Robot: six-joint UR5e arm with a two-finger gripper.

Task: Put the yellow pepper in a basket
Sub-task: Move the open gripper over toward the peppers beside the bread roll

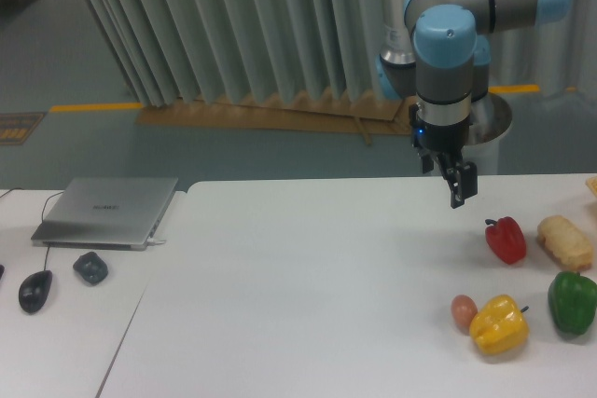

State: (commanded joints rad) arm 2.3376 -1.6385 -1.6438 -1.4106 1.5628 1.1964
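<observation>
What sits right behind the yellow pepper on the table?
An egg-like brown object sits at the upper left of the yellow pepper, partly covered by it, so contact cannot be confirmed. The red pepper lies further back, clearly apart.

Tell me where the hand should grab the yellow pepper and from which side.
Come straight down from above and close across the yellow pepper's lumpy body, fingers front and back. An egg-like brown thing touches its left side, and the stem pokes right, so those sides look crowded.
</observation>
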